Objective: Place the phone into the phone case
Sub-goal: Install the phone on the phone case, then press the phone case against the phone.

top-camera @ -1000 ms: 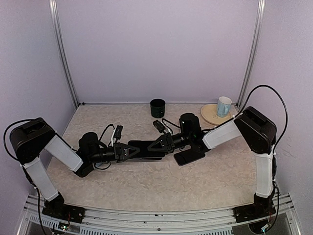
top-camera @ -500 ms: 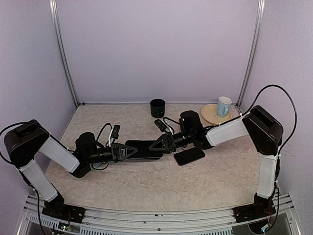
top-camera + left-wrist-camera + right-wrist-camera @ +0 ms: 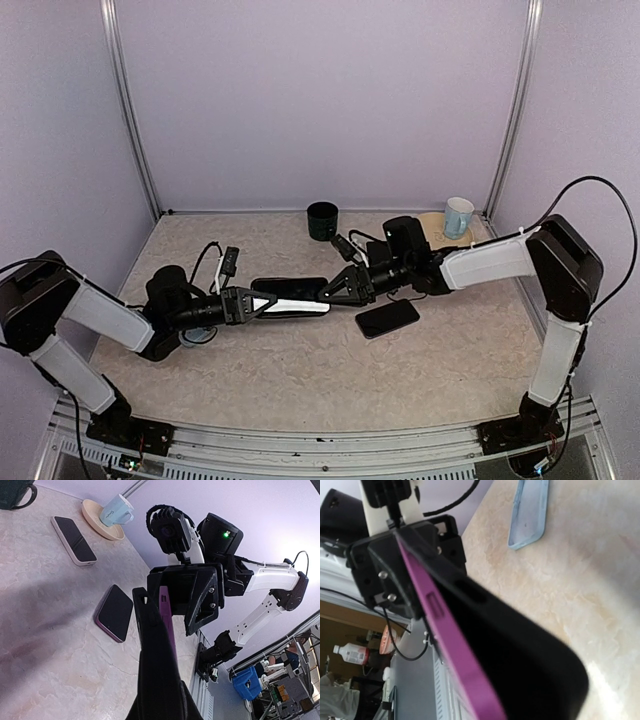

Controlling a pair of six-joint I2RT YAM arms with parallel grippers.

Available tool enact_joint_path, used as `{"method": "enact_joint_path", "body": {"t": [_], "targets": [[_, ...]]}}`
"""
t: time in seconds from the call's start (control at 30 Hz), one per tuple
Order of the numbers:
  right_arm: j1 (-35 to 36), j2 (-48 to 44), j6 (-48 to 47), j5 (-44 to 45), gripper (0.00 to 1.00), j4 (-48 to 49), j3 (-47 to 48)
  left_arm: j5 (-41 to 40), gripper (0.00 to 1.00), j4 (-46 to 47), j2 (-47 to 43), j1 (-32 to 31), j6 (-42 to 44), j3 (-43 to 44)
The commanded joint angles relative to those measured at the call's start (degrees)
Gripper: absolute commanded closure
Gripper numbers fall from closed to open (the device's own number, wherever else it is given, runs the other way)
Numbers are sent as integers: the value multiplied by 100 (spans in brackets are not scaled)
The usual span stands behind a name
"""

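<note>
Lavender walls enclose a beige marbled tabletop (image 3: 300, 385). Held above its middle, clear of the surface, is a slim purple phone (image 3: 456, 642) turned on edge. A black phone case (image 3: 515, 650) lies along one face of it. How far the phone sits inside the case cannot be made out.

The pair's long axis runs left to right across the table, bridging the two arms. The left gripper (image 3: 258, 303) has its fingers pressed together on the left end of the phone and case. The right gripper (image 3: 337, 291) meets the opposite end, with a finger on either side of it (whether they press on it or merely flank it cannot be told).

With the left end pinned, the right arm looks best placed for any seating push. Such a push would likely act across the flat faces rather than along the length. If the right fingers are loose, the free end could twist.

Just beside the right gripper, a dark-screened phone with a purple rim (image 3: 388, 318) lies flat. A pale blue phone case (image 3: 530, 510) rests on the table under the left arm. Near the back wall stand a dark green cup (image 3: 322, 220) and a round wooden coaster (image 3: 426, 240) bearing a light blue mug (image 3: 459, 215).
</note>
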Motion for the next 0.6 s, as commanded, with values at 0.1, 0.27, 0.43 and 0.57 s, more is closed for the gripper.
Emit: {"method": "enact_joint_path", "body": {"t": [0.1,0.27,0.43,0.57], "targets": [[-223,-513,-387,-76,55,-365,-242,313,100,366,-397,12,227,65],[-250,-671,-545,-413,54,-367,-312,559,100,480,-508,-21,237,53],[-249,-851,-617,-936,52,-181,-442,744,100,522,-676,-121,310,64],[-248,-1041,-635,-1284,51,83,-589,856,100,544,-707,-211,303,115]]}}
